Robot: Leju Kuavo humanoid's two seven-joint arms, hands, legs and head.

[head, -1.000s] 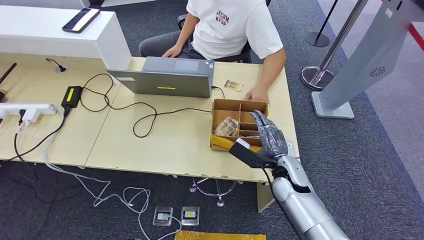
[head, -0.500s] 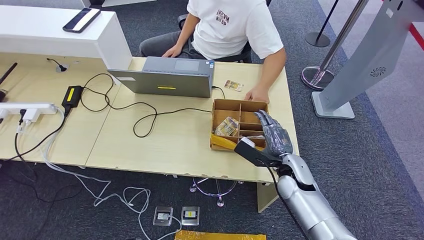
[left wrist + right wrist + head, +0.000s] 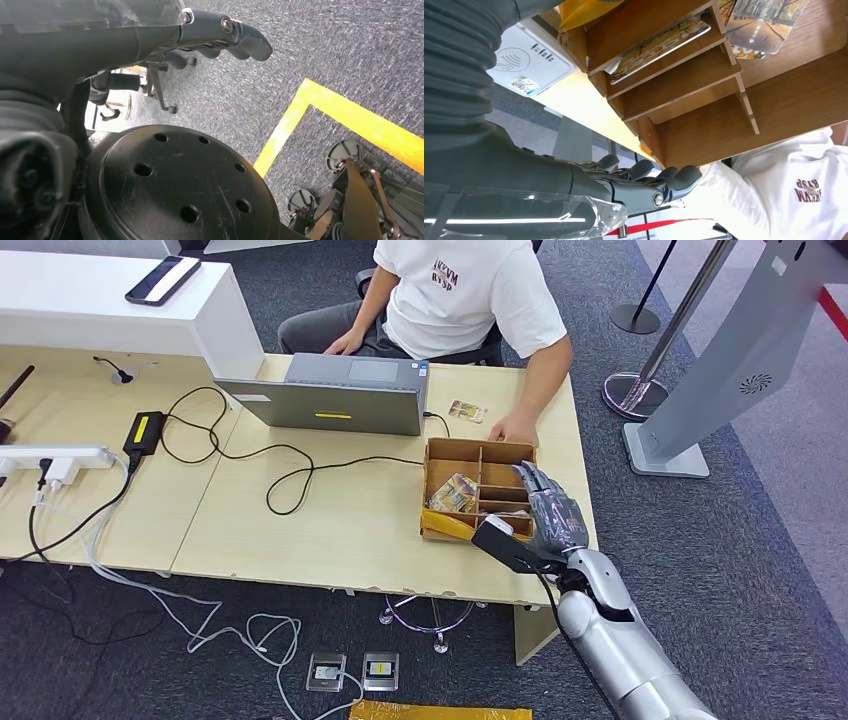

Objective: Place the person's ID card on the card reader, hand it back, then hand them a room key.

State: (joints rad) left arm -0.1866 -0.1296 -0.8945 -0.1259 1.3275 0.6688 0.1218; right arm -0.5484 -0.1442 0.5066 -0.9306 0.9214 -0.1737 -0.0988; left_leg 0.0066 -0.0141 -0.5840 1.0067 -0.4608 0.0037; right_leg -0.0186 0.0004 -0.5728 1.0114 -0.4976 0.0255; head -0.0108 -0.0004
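Note:
My right hand [image 3: 549, 510] hovers over the right side of the wooden divided box [image 3: 436, 454], fingers stretched and apart, holding nothing. In the right wrist view the hand [image 3: 644, 181] is beside the box [image 3: 704, 117], whose slots hold printed cards [image 3: 659, 45]. The white card reader [image 3: 526, 62] lies on the table next to the box. A small printed card [image 3: 466, 411] lies on the table behind the box, close to the person's hand [image 3: 515, 430]. My left hand [image 3: 225, 35] hangs over the carpet with nothing in it.
A person in a white T-shirt [image 3: 460, 295] sits across the table. A grey laptop [image 3: 335, 395] stands to the left of the box, with black cables [image 3: 290, 475] and a power adapter [image 3: 143, 430] on the table. A phone [image 3: 162, 280] lies on the white counter.
My right hand has drifted slightly to the right and back toward me over the box. The person and the cards have not moved.

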